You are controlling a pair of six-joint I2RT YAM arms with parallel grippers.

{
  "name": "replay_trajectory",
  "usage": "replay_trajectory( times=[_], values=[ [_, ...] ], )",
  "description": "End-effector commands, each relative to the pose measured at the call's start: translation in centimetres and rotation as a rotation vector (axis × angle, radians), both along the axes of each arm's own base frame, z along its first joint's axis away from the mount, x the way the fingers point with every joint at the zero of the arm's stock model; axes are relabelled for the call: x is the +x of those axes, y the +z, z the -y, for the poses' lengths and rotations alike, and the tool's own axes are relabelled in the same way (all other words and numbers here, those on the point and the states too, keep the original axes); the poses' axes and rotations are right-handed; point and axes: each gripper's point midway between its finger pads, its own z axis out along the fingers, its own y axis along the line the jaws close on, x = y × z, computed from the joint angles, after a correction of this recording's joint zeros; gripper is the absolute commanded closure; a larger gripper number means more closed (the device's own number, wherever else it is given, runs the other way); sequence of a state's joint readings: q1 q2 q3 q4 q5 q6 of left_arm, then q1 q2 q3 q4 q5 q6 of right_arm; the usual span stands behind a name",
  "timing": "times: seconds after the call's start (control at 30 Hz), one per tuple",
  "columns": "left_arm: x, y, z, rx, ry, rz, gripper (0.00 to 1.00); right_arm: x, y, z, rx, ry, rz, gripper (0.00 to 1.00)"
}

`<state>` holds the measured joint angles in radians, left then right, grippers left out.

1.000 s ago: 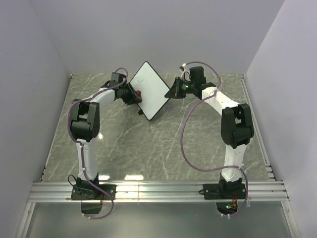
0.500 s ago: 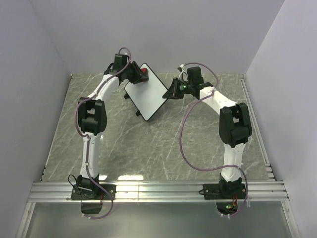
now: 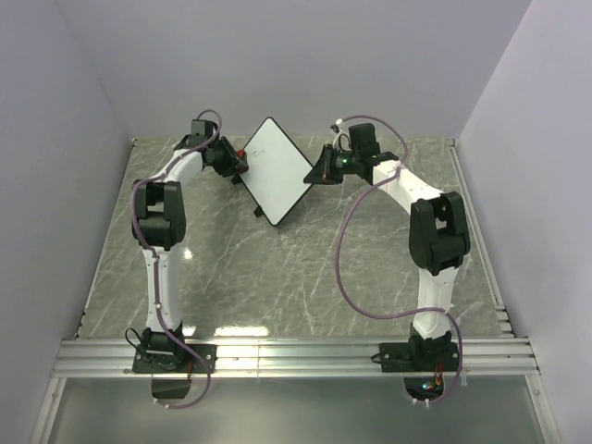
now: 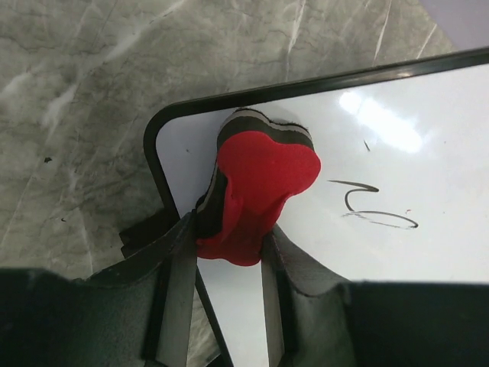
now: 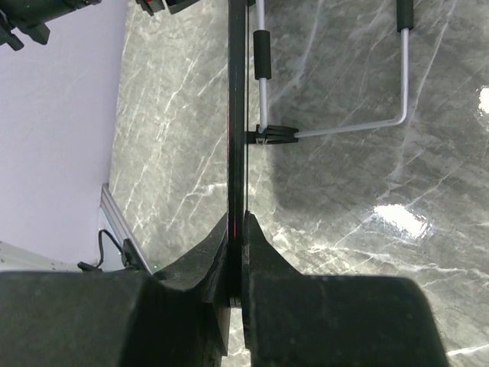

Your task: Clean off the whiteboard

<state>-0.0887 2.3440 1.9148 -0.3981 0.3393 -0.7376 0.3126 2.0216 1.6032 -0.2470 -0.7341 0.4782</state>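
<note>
Red foam eraser (image 4: 263, 180) is pinched in my left gripper (image 4: 229, 245), both fingers (image 4: 179, 267) closed on its lower end. In the left wrist view it sits centre frame, its dark underside against the whiteboard (image 4: 428, 153) face, right by the board's rounded corner. A dark scribble (image 4: 374, 206) shows on the white face to the right of the eraser, with a tiny tick mark above it.

In the top view, the whiteboard (image 3: 273, 171) is in the upper middle of the frame, turned like a diamond between the two arms, over the grey marble table (image 3: 277, 268). I can't tell if its lower corner touches the table. The left gripper (image 3: 236, 159) is at the board's left edge, and the eraser (image 3: 243, 154) shows as a small red spot there. The right gripper (image 3: 322, 169) is at the board's right corner.

In the right wrist view, the whiteboard (image 5: 237, 115) is seen edge-on as a thin black line running up the middle of the frame. The right gripper (image 5: 237, 222) is clamped on that edge, with its jaws tight on either side. A bent wire stand (image 5: 344, 127) with black sleeves sticks out to the right of the board, over the marble.
</note>
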Motion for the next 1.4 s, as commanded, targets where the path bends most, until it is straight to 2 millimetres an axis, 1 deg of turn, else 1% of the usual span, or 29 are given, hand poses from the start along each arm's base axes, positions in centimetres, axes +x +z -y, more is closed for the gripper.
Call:
replay_trajectory(
  times=[0.0, 0.07, 0.1, 0.13, 0.17, 0.2, 0.23, 0.27, 0.3, 0.37, 0.43, 0.5, 0.57, 0.63, 0.67, 0.7, 0.77, 0.8, 0.83, 0.9, 0.97, 1.07, 1.13, 1.17, 1.23, 1.3, 1.33, 1.37],
  values=[
    [-3.5, -3.5, 2.9, 0.044, -0.137, -0.092, 1.0, -1.5, 1.6, -2.2, 0.048, 0.109, 0.032, 1.0],
    [-3.2, -1.7, 4.7, 0.003, -0.21, -0.047, 1.0, -1.6, 1.5, -2.3, 0.045, 0.117, 0.031, 1.0],
    [-2.4, 0.1, 6.1, 0.005, -0.263, 0.013, 1.0, -1.5, 1.5, -2.2, 0.037, 0.117, 0.033, 1.0],
    [-2.1, 1.0, 7.0, 0.007, -0.296, 0.039, 1.0, -1.4, 1.6, -2.5, 0.028, 0.125, 0.041, 1.0],
    [-1.0, 2.9, 8.1, 0.013, -0.324, 0.1, 1.0, -1.8, 1.3, -2.5, 0.006, 0.14, 0.037, 1.0],
    [-1.2, 3.3, 8.7, 0.026, -0.359, 0.104, 1.0, -2.0, 1.2, -2.6, -0.005, 0.152, 0.035, 1.0],
    [-1.3, 3.8, 10.1, 0.023, -0.391, 0.121, 1.0, -2.0, 1.3, -3.0, -0.013, 0.164, 0.042, 1.0],
    [-1.4, 4.4, 11.0, 0.005, -0.421, 0.133, 1.0, -2.3, 1.0, -2.9, -0.036, 0.174, 0.038, 1.0],
    [-1.0, 5.0, 11.7, -0.011, -0.435, 0.152, 1.0, -2.4, 0.9, -2.9, -0.045, 0.178, 0.038, 1.0],
    [-1.4, 5.0, 12.7, -0.065, -0.464, 0.146, 1.0, -2.6, 0.9, -2.8, -0.053, 0.185, 0.038, 1.0],
    [-1.6, 4.8, 13.0, -0.085, -0.473, 0.142, 1.0, -2.9, 0.8, -2.7, -0.055, 0.185, 0.032, 1.0],
    [-2.0, 4.1, 13.2, -0.079, -0.499, 0.134, 1.0, -3.2, 0.6, -2.8, -0.059, 0.19, 0.033, 1.0],
    [-2.2, 2.8, 12.7, -0.042, -0.489, 0.096, 1.0, -3.3, 0.5, -2.6, -0.063, 0.191, 0.027, 1.0],
    [-1.5, 1.6, 10.9, 0.034, -0.441, 0.08, 1.0, -3.5, 0.4, -2.5, -0.063, 0.192, 0.023, 1.0],
    [-1.5, 0.8, 10.1, 0.049, -0.415, 0.047, 1.0, -3.6, 0.4, -2.6, -0.063, 0.193, 0.019, 1.0],
    [-0.8, 0.1, 8.4, 0.078, -0.36, 0.031, 1.0, -3.6, 0.5, -2.5, -0.062, 0.191, 0.022, 1.0],
    [-0.4, -1.1, 6.3, 0.085, -0.291, -0.009, 1.0, -3.6, 0.6, -2.5, -0.062, 0.193, 0.023, 1.0],
    [0.1, -1.4, 4.7, 0.074, -0.239, -0.026, 1.0, -3.8, 0.6, -2.5, -0.062, 0.194, 0.02, 1.0],
    [0.4, -1.7, 3.8, 0.088, -0.21, -0.031, 1.0, -3.8, 0.7, -2.5, -0.062, 0.194, 0.02, 1.0],
    [1.0, -2.5, 2.8, 0.111, -0.188, -0.027, 1.0, -3.9, 0.8, -2.5, -0.065, 0.197, 0.021, 1.0],
    [1.5, -3.3, 2.6, 0.13, -0.186, -0.021, 1.0, -4.2, 0.8, -2.4, -0.067, 0.201, 0.016, 1.0],
    [1.7, -4.4, 2.4, 0.143, -0.185, -0.037, 1.0, -4.5, 0.8, -2.4, -0.071, 0.208, 0.012, 1.0],
    [1.7, -4.7, 2.3, 0.15, -0.182, -0.037, 1.0, -4.5, 0.9, -2.4, -0.073, 0.209, 0.013, 1.0],
    [1.3, -4.8, 2.3, 0.148, -0.185, -0.043, 1.0, -4.6, 0.7, -2.4, -0.074, 0.213, 0.011, 1.0],
    [1.4, -4.3, 2.5, 0.139, -0.19, -0.021, 1.0, -4.5, 0.6, -2.5, -0.075, 0.214, 0.009, 1.0],
    [1.1, -3.4, 3.3, 0.107, -0.22, -0.004, 1.0, -4.4, 0.5, -2.7, -0.074, 0.215, 0.008, 1.0],
    [1.3, -2.3, 3.7, 0.1, -0.23, 0.023, 1.0, -4.3, 0.5, -2.7, -0.068, 0.214, 0.009, 1.0],
    [1.5, -1.8, 4.1, 0.096, -0.242, 0.044, 1.0, -4.3, 0.6, -2.9, -0.066, 0.216, 0.011, 1.0]
  ],
)
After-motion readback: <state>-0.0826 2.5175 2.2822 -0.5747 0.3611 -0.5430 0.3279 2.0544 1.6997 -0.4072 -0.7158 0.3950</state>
